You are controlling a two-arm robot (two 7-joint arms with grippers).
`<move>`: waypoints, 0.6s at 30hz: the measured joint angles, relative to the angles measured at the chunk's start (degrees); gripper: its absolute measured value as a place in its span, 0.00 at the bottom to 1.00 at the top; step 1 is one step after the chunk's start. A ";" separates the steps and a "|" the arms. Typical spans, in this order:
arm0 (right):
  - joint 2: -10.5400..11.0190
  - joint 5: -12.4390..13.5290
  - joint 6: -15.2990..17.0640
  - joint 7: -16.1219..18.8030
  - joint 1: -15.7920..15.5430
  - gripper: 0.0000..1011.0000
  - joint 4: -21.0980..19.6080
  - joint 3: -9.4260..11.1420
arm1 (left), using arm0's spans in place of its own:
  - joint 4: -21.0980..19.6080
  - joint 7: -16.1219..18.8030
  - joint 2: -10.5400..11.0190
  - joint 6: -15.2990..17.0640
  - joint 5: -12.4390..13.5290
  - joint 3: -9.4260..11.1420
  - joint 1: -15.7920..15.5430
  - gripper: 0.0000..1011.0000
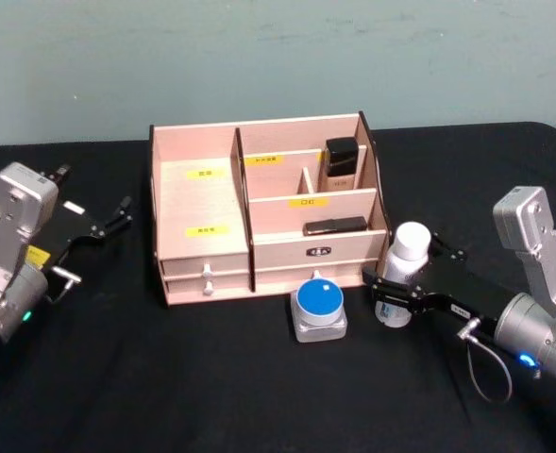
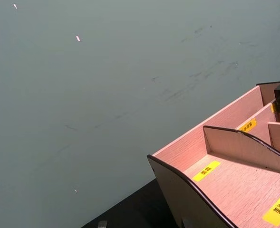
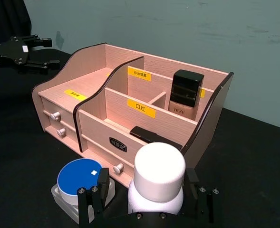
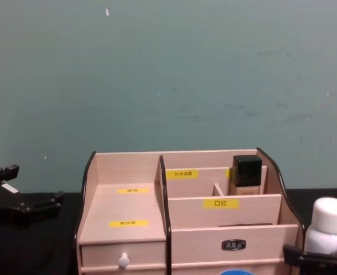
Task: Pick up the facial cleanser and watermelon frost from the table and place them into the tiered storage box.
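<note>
The tiered storage box [image 1: 198, 203] stands mid-table, also seen from the side [image 4: 128, 200]. Right of it stands a white bottle with a white cap [image 1: 411, 243] [image 3: 159, 172] on the black cloth. My right gripper [image 1: 410, 283] is open around the bottle's lower body, one finger on each side, with small gaps showing in the right wrist view. A square clear jar with a round blue lid [image 1: 319, 306] [image 3: 80, 178] sits in front of the box. Which is the facial cleanser and which the watermelon frost, I cannot tell. My left gripper [image 1: 112, 219] hangs open left of the box.
A black-capped beige bottle [image 1: 342, 162] stands in the box's rear right compartment. A flat black item [image 1: 334, 226] lies in the front right one. Three white-knobbed drawers [image 1: 207, 280] face me. Black cloth covers the table, with a teal wall behind.
</note>
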 joint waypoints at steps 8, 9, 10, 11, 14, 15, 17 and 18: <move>0.06 0.01 0.01 -0.09 -0.25 0.99 -0.26 0.09 | 0.00 0.00 0.00 0.00 0.00 0.00 0.00 1.00; 0.07 0.02 0.01 -0.11 -0.27 0.99 -0.28 0.10 | 0.00 0.00 0.00 0.00 0.00 0.00 0.00 1.00; 0.08 0.04 0.01 -0.14 -0.31 0.99 -0.31 0.11 | 0.00 0.00 0.00 0.00 0.00 0.00 0.00 1.00; 0.08 0.05 0.01 -0.17 -0.33 0.99 -0.32 0.11 | 0.00 0.00 0.00 0.00 0.00 0.00 0.00 1.00; 0.10 0.10 0.01 -0.22 -0.37 0.97 -0.38 0.13 | 0.00 0.00 0.00 0.00 0.00 0.00 0.00 1.00; 0.10 0.11 0.01 -0.23 -0.38 0.95 -0.38 0.13 | 0.00 0.00 0.00 0.00 0.00 0.00 0.00 1.00; 0.11 0.14 0.01 -0.26 -0.41 0.90 -0.42 0.15 | 0.00 0.00 0.00 0.00 0.00 0.00 0.00 1.00; 0.12 0.15 0.01 -0.27 -0.42 0.89 -0.43 0.15 | 0.00 0.00 0.00 0.00 0.00 0.00 0.00 1.00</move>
